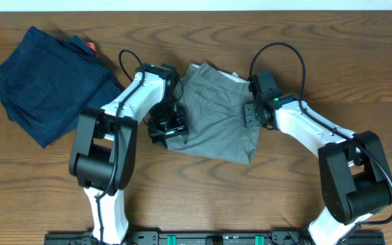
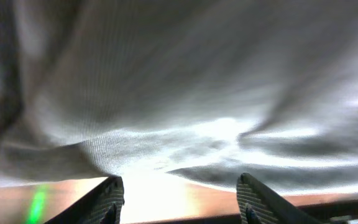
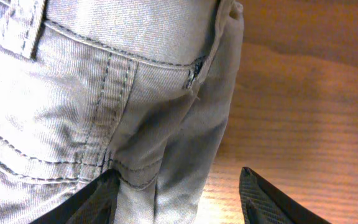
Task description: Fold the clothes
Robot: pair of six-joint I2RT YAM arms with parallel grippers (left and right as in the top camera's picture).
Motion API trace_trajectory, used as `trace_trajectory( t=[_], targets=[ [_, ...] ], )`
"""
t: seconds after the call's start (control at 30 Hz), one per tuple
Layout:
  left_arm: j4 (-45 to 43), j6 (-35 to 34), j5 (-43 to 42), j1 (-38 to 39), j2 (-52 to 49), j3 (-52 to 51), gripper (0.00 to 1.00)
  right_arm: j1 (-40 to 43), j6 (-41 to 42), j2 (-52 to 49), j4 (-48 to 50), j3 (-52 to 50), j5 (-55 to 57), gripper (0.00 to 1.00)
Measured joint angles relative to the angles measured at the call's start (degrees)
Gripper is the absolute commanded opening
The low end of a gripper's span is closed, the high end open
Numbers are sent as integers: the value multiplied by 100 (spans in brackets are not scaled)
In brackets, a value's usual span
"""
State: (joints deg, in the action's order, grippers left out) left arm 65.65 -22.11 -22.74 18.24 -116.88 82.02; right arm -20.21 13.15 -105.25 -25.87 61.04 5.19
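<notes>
The wrinkled grey-taupe cotton shorts point(image 1: 216, 119) lie mid-bench toward the far edge, their long axis running far to near. The left gripper point(image 1: 167, 131) at their left side and the right gripper point(image 1: 251, 113) at their right both gape, holding nothing, the left one nearer

The left arm point(image 1: 118, 112) and right arm point(image 1: 305, 126) both wear glossy white shells between bulky black joint housings. A thin black cable point(image 1: 278, 44) loops off each wrist. A small green light point(image 1: 275, 102) glows on the right arm. The left hand point(image 1: 167, 129) and right hand point(image 1: 252, 112) are black and boxy. Seen close, their fingers point(image 3: 98, 199) are dark wedges with finely ribbed faces.
</notes>
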Motion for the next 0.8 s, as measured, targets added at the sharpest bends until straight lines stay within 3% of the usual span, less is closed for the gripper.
trace_trajectory(
  t=[0.1, 0.13, 0.3, 0.43, 0.73, 0.8],
  targets=[
    [-560, 26, 103, -9, 400, -9, 94, 0, -105, -2, 2, -4, 24, 66],
    [-822, 35, 229, -15, 549, -9, 98, 0, -129, -2, 2, -4, 26, 66],
    [-2028, 208, 935, -59, 907, -2, 98, 0, -190, -2, -9, -4, 39, 68],
    [-2514, 544, 1161, -120, 704, -2, 98, 0, -208, -2, -61, -4, 37, 69],
    [-3204, 1191, 782, -284, -223, 13, 100, 0, -210, -2, -111, -4, -31, 70],
    [-3265, 1237, 505, -297, -232, 20, 92, 0, -210, -2, -131, -4, -46, 69]
  ],
)
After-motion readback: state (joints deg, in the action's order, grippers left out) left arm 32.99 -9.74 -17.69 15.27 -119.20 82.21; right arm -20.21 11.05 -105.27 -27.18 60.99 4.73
